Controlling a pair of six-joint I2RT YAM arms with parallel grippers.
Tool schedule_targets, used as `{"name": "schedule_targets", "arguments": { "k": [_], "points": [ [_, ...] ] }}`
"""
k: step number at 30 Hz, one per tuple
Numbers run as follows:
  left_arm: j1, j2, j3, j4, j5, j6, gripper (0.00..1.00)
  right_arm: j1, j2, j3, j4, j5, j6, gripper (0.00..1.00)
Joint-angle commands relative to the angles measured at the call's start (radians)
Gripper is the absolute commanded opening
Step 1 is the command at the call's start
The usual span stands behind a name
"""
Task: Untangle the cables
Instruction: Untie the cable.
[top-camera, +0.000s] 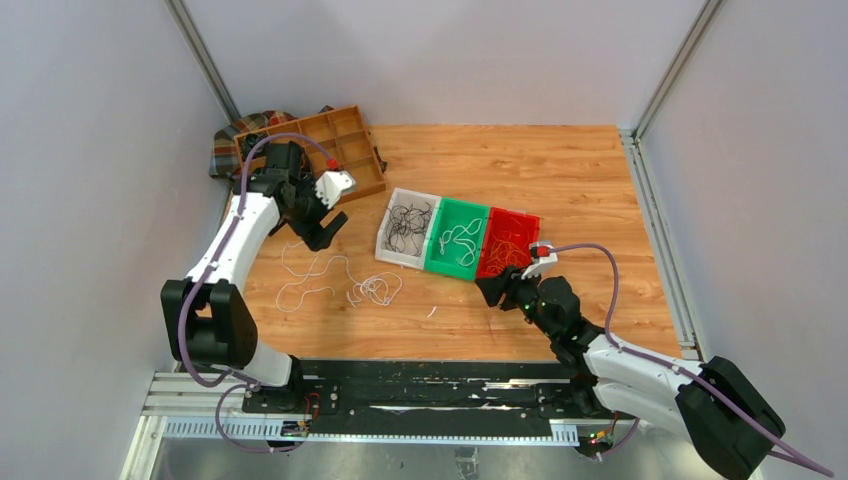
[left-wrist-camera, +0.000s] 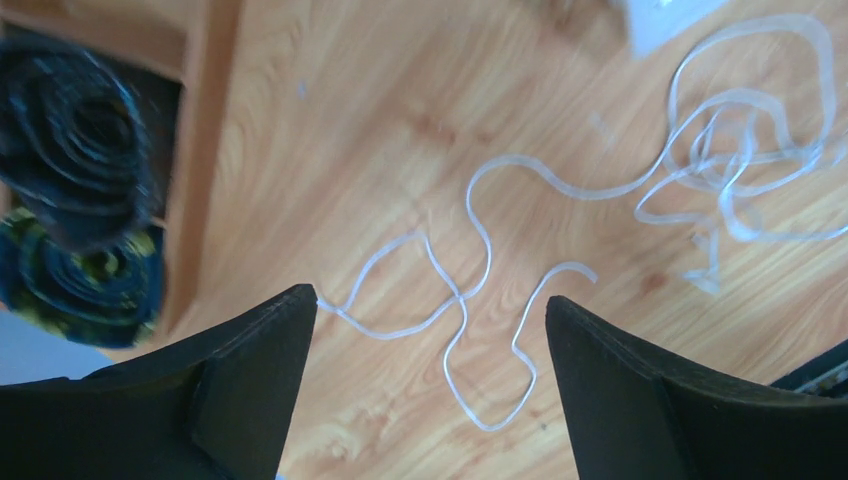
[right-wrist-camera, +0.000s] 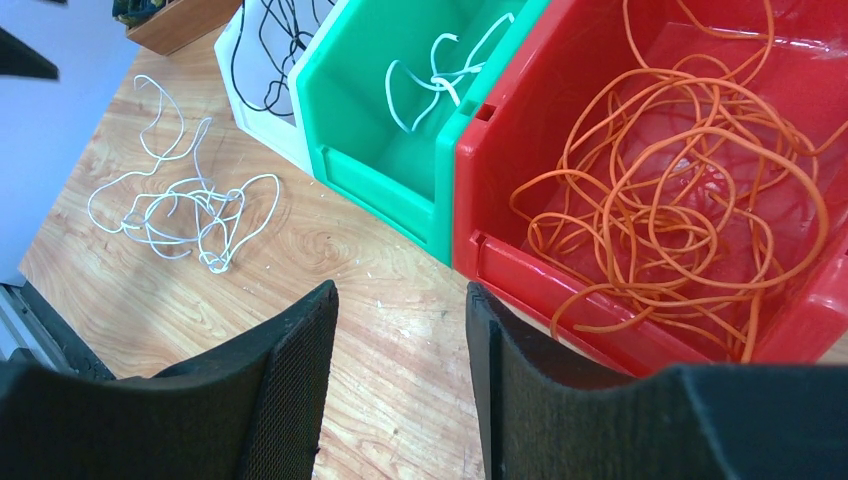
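Loose white cables (top-camera: 318, 282) lie on the wooden table, running into a small tangle (top-camera: 376, 290). My left gripper (top-camera: 322, 233) hovers open above their left part; in the left wrist view a looping white strand (left-wrist-camera: 470, 300) lies on the table between the wide-apart fingers (left-wrist-camera: 430, 300), and the tangle (left-wrist-camera: 740, 150) is at the upper right. My right gripper (right-wrist-camera: 400, 290) stands open and empty over bare table, just in front of the red bin (right-wrist-camera: 520, 262) full of orange cables (right-wrist-camera: 670, 200). The green bin (right-wrist-camera: 385, 175) holds white cables (right-wrist-camera: 440, 75); the white bin (top-camera: 400, 255) holds black ones (top-camera: 408, 225).
A wooden compartment tray (top-camera: 320, 140) with thick dark coiled rolls (left-wrist-camera: 80, 140) sits at the back left beside a plaid cloth (top-camera: 235, 135). The three bins stand in a row mid-table. Grey walls close in on both sides; a metal rail (top-camera: 400, 400) runs along the near edge.
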Motion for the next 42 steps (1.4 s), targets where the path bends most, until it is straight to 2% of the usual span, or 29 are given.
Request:
{"name": "schedule_targets", "arguments": {
  "k": [1, 9, 16, 21, 25, 26, 32, 35, 37, 42],
  "points": [
    [0.071, -0.012, -0.112, 0.033, -0.032, 0.181, 0.88, -0.017, -0.006, -0.009, 0.026, -0.006, 0.001, 0.51],
    [0.079, 0.065, -0.209, 0.169, -0.054, 0.372, 0.86, -0.018, -0.002, -0.007, 0.026, -0.009, 0.002, 0.5],
    [0.079, 0.132, -0.237, 0.248, -0.124, 0.482, 0.75, -0.017, 0.007, -0.001, 0.021, -0.009, 0.001, 0.5],
    [0.078, 0.106, -0.273, 0.279, -0.152, 0.537, 0.47, -0.018, 0.009, 0.003, 0.017, -0.01, 0.001, 0.49],
    [0.07, 0.067, -0.276, 0.271, -0.133, 0.494, 0.07, -0.018, 0.011, 0.008, 0.012, -0.01, -0.001, 0.48],
    [0.061, 0.047, -0.27, 0.252, -0.124, 0.471, 0.01, -0.018, 0.009, 0.01, 0.007, -0.01, -0.002, 0.48],
    [-0.019, -0.114, -0.119, -0.016, 0.074, 0.234, 0.01, -0.011, -0.022, 0.057, -0.055, -0.05, -0.072, 0.53],
    [-0.051, -0.216, -0.038, -0.13, 0.176, 0.115, 0.01, 0.035, -0.049, 0.11, -0.071, -0.039, -0.135, 0.67],
    [-0.07, -0.28, -0.008, -0.164, 0.23, 0.076, 0.01, 0.091, -0.063, 0.196, -0.11, -0.023, -0.189, 0.72],
    [-0.144, -0.403, 0.044, -0.175, 0.259, -0.008, 0.01, 0.205, 0.001, 0.466, -0.25, -0.032, -0.325, 0.74]
  ]
}}
